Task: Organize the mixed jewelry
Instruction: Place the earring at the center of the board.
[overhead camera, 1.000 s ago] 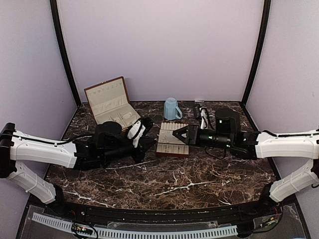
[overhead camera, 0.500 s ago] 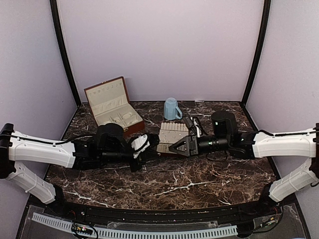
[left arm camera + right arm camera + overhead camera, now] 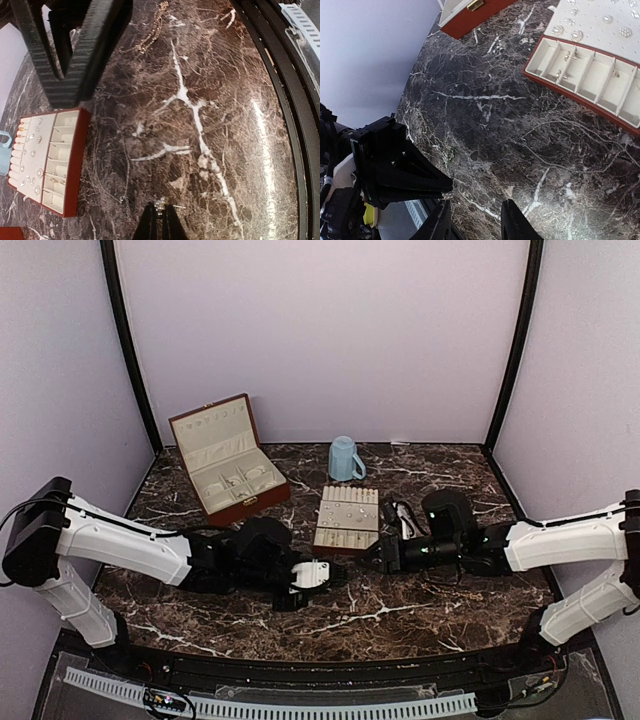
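My left gripper (image 3: 160, 214) is shut on a tiny silvery cluster earring (image 3: 161, 204), whose pin sticks out to the right well above the marble. In the top view this gripper (image 3: 337, 575) sits low, in front of the cream slotted tray (image 3: 345, 502). More small glinting jewelry (image 3: 31, 150) lies on the tray's pad and in its slots (image 3: 562, 75). A thin chain (image 3: 125, 182) lies on the marble beside the tray, and a gold chain (image 3: 150, 35) lies farther off. My right gripper (image 3: 477, 222) is open with nothing in it, facing the left gripper (image 3: 400, 170) near the tray's front corner (image 3: 372, 558).
The reddish-brown box (image 3: 225, 470) stands open at the back left. A blue mug (image 3: 345, 458) stands behind the tray. More thin chains (image 3: 580, 135) trail over the marble in front of the tray. The table's black front rim (image 3: 295, 125) is close to the left gripper.
Both grippers have left the tray and come toward the front of the table. The left arm swung right and down toward the marble; the right came forward to the tray's front right corner.
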Available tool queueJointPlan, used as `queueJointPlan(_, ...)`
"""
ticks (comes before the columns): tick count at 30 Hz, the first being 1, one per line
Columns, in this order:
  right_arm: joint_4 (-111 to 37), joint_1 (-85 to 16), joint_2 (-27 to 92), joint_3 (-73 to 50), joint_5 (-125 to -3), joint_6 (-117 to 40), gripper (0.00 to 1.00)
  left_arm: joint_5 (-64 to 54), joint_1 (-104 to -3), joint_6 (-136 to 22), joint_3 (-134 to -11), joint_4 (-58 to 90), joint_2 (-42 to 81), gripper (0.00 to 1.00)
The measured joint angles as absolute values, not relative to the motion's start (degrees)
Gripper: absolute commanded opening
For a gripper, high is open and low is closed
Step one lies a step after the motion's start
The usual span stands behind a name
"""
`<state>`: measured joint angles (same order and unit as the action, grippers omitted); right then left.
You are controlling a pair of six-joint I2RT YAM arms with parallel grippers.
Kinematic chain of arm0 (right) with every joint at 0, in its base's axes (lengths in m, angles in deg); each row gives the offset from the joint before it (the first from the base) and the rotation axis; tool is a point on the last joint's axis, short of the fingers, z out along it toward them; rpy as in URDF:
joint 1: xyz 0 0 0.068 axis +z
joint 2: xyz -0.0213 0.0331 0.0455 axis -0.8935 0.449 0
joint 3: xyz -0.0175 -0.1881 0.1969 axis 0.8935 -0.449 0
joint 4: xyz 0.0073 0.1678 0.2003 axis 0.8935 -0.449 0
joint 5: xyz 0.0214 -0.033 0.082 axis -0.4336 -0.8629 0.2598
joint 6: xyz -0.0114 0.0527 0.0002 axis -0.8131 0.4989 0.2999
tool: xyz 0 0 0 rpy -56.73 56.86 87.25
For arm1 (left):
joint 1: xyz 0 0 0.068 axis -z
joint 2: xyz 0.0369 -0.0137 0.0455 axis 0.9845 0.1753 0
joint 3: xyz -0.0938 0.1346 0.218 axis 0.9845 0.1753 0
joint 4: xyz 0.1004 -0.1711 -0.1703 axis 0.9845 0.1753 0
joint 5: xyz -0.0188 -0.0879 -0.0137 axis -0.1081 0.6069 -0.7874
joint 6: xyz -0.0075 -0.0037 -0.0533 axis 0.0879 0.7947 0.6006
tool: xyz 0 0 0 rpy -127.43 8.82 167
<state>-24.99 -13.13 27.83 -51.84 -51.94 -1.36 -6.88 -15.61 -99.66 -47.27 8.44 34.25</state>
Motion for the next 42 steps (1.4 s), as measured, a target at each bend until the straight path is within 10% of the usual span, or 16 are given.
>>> queueJointPlan(42,-20.31,-13.13,28.18,-57.44,-55.02,7.51,0.33,-5.22,-12.75,-103.24,-57.52,14.66,51.41,0.3)
